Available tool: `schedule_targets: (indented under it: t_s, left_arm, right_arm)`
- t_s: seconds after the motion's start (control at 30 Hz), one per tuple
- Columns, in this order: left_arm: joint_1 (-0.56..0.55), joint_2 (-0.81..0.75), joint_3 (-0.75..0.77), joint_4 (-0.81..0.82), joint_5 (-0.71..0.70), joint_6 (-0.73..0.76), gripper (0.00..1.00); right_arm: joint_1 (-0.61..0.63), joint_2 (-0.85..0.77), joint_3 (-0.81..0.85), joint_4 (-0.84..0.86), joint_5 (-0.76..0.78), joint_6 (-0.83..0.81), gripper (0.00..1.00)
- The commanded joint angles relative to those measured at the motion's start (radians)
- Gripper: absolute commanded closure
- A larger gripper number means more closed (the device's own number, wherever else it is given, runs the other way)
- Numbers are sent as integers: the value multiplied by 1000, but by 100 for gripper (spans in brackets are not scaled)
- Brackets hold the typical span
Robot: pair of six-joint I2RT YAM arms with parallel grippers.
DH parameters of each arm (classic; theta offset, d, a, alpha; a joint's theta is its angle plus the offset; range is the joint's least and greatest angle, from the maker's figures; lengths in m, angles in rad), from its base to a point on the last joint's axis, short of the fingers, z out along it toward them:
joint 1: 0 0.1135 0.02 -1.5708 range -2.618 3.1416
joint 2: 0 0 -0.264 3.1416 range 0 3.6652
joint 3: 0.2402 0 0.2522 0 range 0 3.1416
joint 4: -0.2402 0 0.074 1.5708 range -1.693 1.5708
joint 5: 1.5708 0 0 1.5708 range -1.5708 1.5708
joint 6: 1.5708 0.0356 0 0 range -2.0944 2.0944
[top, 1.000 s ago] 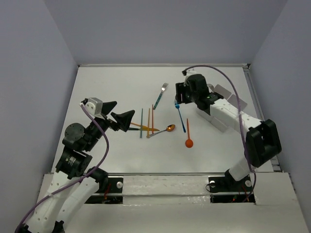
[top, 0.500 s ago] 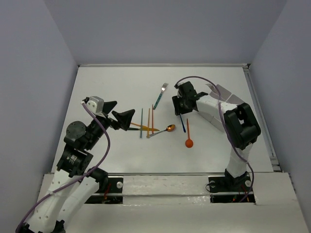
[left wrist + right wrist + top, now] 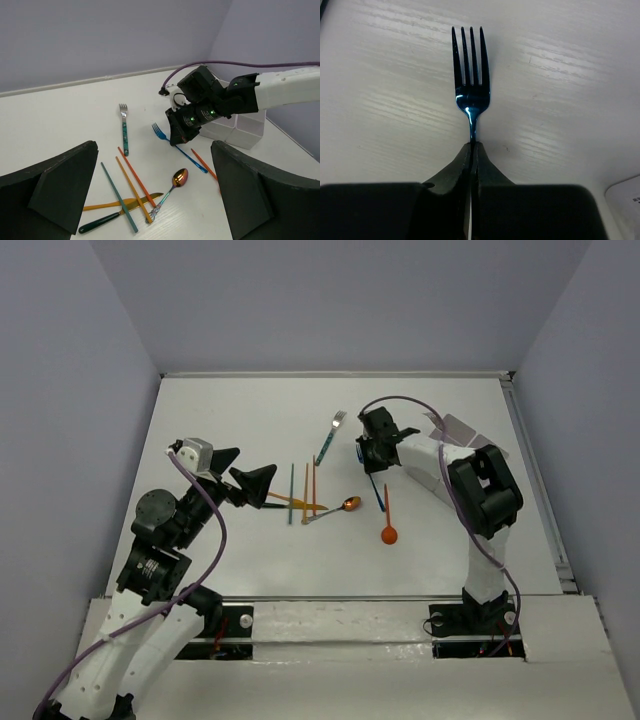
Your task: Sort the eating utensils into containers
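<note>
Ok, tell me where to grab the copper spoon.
Pinch the spoon on its handle just behind the bowl, coming straight down with the jaws across it. It lies flat, and its tail end is crowded by the knife and sticks, while the neck looks free of them.

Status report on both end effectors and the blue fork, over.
Left end effector open, holding nothing. Right end effector shut on blue fork at its neck. Orange spoon close beside fork handle; white box near.

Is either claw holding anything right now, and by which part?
The right gripper pinches the blue fork at its thin neck, just below the tines. The left gripper is open, holding nothing.
</note>
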Motion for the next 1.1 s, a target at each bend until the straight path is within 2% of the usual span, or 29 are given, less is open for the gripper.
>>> schedule_targets:
  t_s: [0.0, 0.17, 0.3, 0.57, 0.67, 0.77, 0.9, 1.07]
  left_arm:
    - [3, -1, -1, 39, 14, 8, 1]
    - [12, -1, -1, 40, 19, 8, 1]
    - [12, -1, -2, 40, 19, 7, 1]
    - [12, -7, -2, 43, 22, 5, 1]
    - [12, -1, -1, 43, 23, 5, 1]
    - [12, 6, -1, 45, 31, 5, 1]
    - [12, 10, -1, 45, 28, 5, 1]
    - [12, 13, 1, 43, 28, 5, 1]
  right_arm:
    - [-2, 25, 32, 23, -8, 24, 100]
    - [-2, -83, 67, 142, 52, 23, 100]
    - [-37, -295, 47, 309, 49, 32, 100]
    - [-222, -622, -244, 601, 216, 78, 100]
    - [-311, -682, -293, 675, 238, 83, 100]
    - [-358, -673, -331, 748, 320, 27, 100]
    - [-388, -634, -362, 932, 351, -43, 100]
    - [-399, -526, -304, 982, 362, -158, 100]
